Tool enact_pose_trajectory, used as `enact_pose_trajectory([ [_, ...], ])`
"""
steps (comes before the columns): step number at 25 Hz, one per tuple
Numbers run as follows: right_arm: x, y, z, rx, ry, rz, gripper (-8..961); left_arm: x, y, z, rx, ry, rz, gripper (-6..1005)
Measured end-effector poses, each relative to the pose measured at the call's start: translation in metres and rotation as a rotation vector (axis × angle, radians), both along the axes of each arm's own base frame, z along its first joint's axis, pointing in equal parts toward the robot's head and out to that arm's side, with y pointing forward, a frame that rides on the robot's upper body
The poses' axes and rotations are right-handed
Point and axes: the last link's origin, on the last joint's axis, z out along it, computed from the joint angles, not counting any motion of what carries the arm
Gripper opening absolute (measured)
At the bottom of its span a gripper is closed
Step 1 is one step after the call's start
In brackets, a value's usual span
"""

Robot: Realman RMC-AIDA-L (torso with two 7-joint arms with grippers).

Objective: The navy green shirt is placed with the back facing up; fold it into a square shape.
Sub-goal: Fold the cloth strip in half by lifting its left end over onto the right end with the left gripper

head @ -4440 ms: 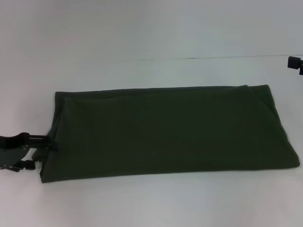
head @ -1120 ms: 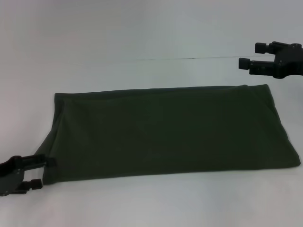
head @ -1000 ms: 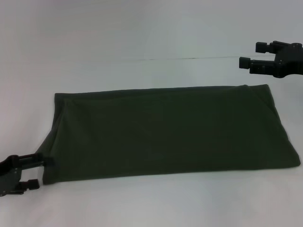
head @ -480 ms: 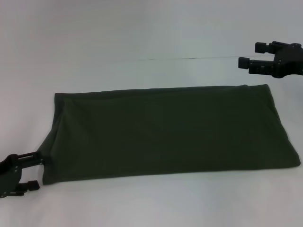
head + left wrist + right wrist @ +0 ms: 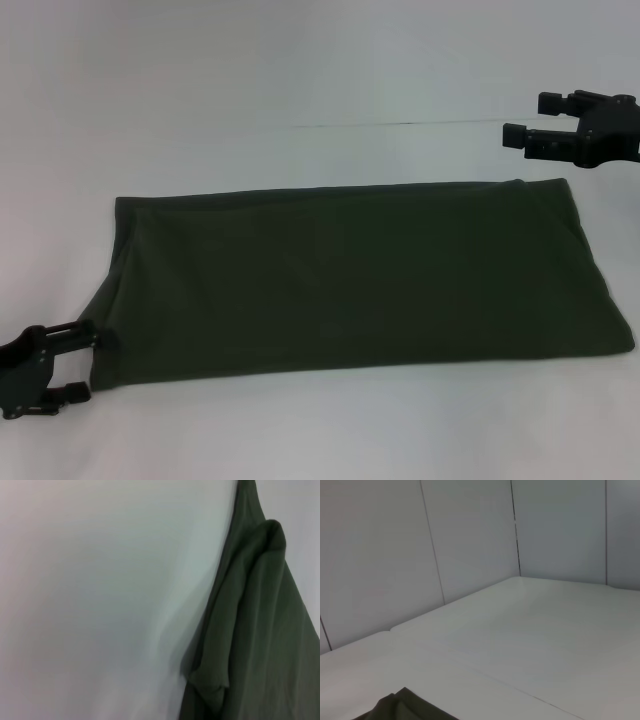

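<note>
Broadly, the white counter point(image 5: 300, 80) carries the navy green shirt point(image 5: 350, 275), folded into a long band. The left pincer point(image 5: 82, 362) stands open at its near-left corner, one finger touching cloth; the right pincer point(image 5: 525, 118) hovers open, empty, beyond its far-right corner.

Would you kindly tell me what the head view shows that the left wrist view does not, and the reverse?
Only the head view shows the whole navy green shirt as a long folded rectangle, the left pincer open at its near left corner, and the right pincer open above its far right corner. Only the left wrist view shows, close up, a bunched fold along the shirt's edge. Both show the shirt lying on the white table.
</note>
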Motion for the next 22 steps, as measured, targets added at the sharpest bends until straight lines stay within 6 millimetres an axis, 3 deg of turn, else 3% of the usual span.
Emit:
enact_pose_trajectory([
  [22, -0.004, 0.001, 0.001, 0.002, 0.01, 0.012, 893, 0.01, 0.018, -0.011, 0.005, -0.013, -0.003, 935],
])
